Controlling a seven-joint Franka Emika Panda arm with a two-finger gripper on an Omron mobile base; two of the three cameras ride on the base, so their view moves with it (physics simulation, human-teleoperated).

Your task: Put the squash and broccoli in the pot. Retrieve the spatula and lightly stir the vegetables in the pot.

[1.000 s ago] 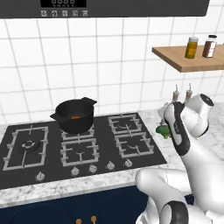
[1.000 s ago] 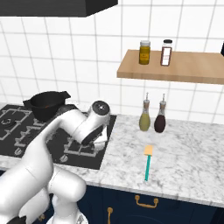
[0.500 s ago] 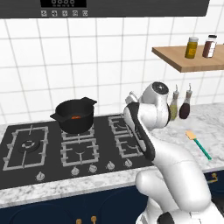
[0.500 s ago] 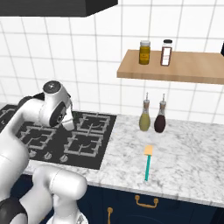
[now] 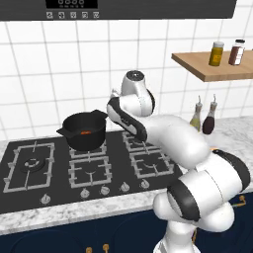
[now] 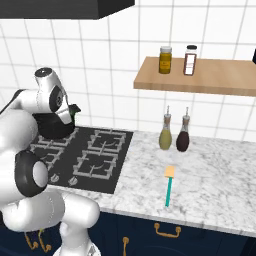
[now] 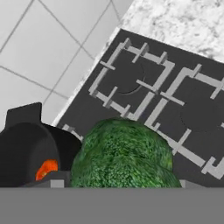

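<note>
Counter: marble [image 6: 215,165] beside a black hob [image 5: 74,170], white tiled wall behind.
Counts: one pot [image 5: 84,130], one squash [image 7: 46,169], one broccoli [image 7: 122,155], one spatula [image 6: 169,185], two bottles, two jars.
Squash: inside pot.
Broccoli: clamped in gripper [image 7: 118,186], over hob beside pot.
Spatula: flat on marble, blade toward wall, handle toward counter edge.
</note>
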